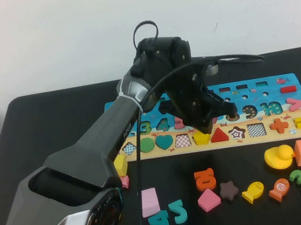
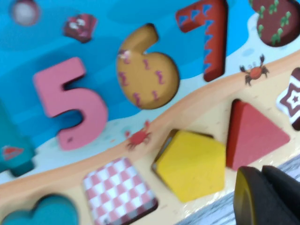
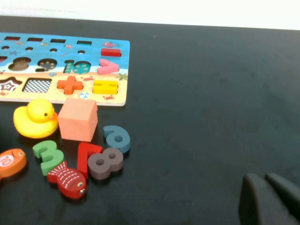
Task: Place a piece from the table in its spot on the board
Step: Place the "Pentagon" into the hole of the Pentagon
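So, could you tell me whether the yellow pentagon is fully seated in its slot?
Not quite: the piece sits skewed in its slot on the board, the cutout's dark edge exposed. Left gripper hovers above; right gripper is over bare table.

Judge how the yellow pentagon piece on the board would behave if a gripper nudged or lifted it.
The yellow pentagon looks rigid and flat, so it should slide, not roll. It sits slightly askew over its slot in the board, so a nudge may seat it. The left gripper hovers over it; the right gripper is parked over the table.

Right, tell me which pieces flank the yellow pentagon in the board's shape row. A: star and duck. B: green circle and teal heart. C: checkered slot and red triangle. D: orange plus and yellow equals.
C: the yellow pentagon lies between the checkered slot and the red triangle.
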Controlling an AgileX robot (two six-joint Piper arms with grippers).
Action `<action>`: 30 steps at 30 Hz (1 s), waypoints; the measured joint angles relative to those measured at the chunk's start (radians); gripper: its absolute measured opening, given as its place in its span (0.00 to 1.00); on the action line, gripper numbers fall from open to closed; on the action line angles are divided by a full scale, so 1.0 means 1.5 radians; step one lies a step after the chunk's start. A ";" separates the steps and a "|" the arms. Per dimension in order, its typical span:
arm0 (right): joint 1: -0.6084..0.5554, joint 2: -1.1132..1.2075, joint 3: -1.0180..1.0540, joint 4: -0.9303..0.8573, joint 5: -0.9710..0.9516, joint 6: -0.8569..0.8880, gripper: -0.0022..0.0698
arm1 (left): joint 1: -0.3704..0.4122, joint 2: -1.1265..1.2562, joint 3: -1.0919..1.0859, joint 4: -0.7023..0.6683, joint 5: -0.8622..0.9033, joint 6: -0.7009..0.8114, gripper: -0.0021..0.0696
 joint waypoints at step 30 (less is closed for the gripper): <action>0.000 0.000 0.000 0.000 0.000 0.000 0.06 | -0.004 0.023 0.000 0.011 -0.029 -0.002 0.03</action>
